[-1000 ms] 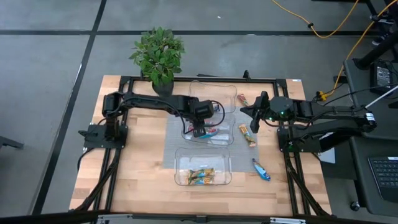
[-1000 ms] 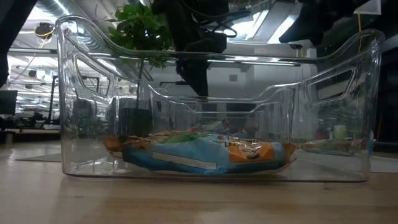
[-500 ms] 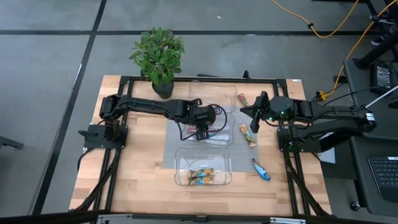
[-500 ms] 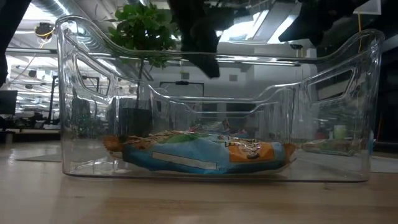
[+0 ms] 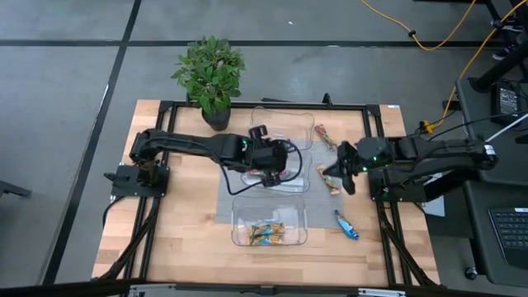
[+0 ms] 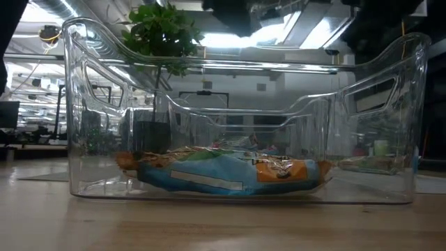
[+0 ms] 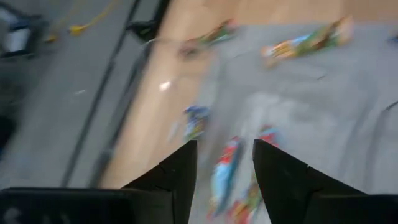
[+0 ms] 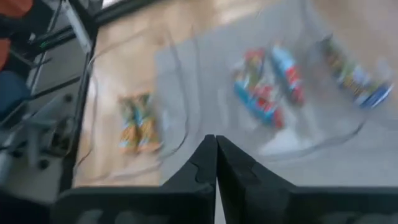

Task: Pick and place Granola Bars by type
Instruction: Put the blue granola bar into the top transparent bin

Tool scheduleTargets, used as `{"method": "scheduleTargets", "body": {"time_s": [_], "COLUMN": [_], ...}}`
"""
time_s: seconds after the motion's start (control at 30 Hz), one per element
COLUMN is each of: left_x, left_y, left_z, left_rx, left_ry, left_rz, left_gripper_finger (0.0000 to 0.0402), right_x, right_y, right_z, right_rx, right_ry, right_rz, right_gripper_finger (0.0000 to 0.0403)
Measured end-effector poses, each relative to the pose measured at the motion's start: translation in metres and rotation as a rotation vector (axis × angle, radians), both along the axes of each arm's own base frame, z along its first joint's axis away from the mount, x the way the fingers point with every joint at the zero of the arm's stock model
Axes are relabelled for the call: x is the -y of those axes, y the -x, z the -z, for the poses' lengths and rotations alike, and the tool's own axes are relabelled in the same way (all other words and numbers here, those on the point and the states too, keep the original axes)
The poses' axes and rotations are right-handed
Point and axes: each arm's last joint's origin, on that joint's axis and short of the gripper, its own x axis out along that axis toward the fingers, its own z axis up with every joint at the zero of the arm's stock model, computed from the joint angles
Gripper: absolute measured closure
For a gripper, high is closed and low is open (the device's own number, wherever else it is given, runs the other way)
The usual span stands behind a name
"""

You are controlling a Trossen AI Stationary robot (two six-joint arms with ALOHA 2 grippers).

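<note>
- Nearest us, the front tray point(image 5: 239, 235) already holds orange bars point(image 5: 267, 233).
- Our left gripper point(image 5: 266, 171) hangs empty, fingers apart, over the middle tray's red bars point(image 5: 285, 175).
- Our right gripper point(image 5: 346, 176), fingers shut and empty, sits nearest the loose bar point(image 5: 329, 179), whose length runs front to back.

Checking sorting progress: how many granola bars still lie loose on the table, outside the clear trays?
3: one by the far tray's right side, one beside the right gripper, one blue nearer the front. The gripper may hide others.
</note>
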Motion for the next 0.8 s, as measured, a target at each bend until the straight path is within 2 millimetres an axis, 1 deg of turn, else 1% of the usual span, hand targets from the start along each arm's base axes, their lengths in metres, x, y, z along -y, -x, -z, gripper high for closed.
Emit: {"method": "scheduleTargets", "body": {"time_s": [0.13, 0.23, 0.37, 0.43, 0.6, 0.67, 0.8], "left_x": [0.001, -0.002, -0.005, -0.006, -0.007, -0.007, -0.010], "left_y": [0.015, 0.026, 0.036, 0.038, 0.041, 0.041, 0.041], "left_z": [-0.013, -0.017, -0.025, -0.029, -0.031, -0.030, -0.030], "left_rx": [-0.069, -0.101, -0.073, -0.050, -0.050, -0.068, -0.082], "left_ry": [-0.103, -0.149, -0.157, -0.170, -0.198, -0.209, -0.219], "left_rz": [-0.093, -0.165, -0.234, -0.256, -0.267, -0.257, -0.251], "left_gripper_finger": [0.0261, 0.0266, 0.0271, 0.0274, 0.0281, 0.0283, 0.0283], "right_x": [-0.019, -0.035, -0.060, -0.072, -0.103, -0.112, -0.126], "right_y": [0.014, 0.024, 0.033, 0.036, 0.039, 0.039, 0.039], "right_z": [0.005, 0.006, 0.008, 0.010, 0.028, 0.038, 0.060], "right_rx": [-0.093, -0.142, -0.185, -0.215, -0.351, -0.434, -0.586], "right_ry": [-0.093, -0.180, -0.283, -0.318, -0.373, -0.384, -0.351], "right_rz": [-0.002, 0.003, 0.001, 0.013, 0.104, 0.182, 0.309], "right_gripper_finger": [0.0395, 0.0395, 0.0395, 0.0395, 0.0395, 0.0395, 0.0395]}}
